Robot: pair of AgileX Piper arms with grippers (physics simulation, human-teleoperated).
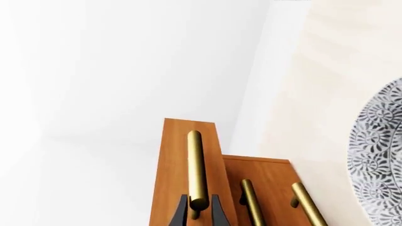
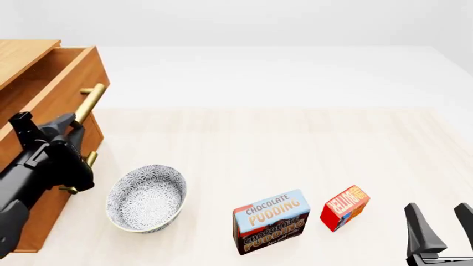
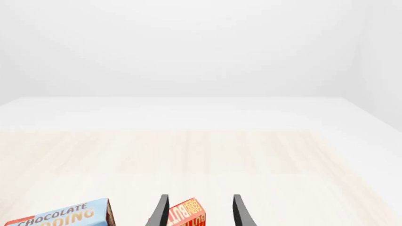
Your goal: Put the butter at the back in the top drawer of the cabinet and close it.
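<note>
The cabinet [image 2: 30, 166] stands at the table's left edge. Its top drawer [image 2: 63, 77] is pulled partly out, its front [image 1: 179, 165] standing proud of the two lower ones. My left gripper [image 2: 72, 123] is shut on the drawer's brass handle [image 1: 196, 165], one dark finger [image 1: 181, 213] on each side of the bar. The butter [image 2: 344, 208], a small red box, lies on the table near the front, right of the pudding box. My right gripper [image 2: 441, 219] hangs open to the butter's right, apart from it. In the right wrist view the butter [image 3: 187, 215] shows ahead between the fingers [image 3: 162, 213].
A blue-and-brown Chocolate Pudding box [image 2: 271, 220] stands just left of the butter. A patterned grey bowl [image 2: 145, 198] sits beside the cabinet's lower drawers. The lower drawers' handles [image 1: 251, 202] are shut in against the cabinet.
</note>
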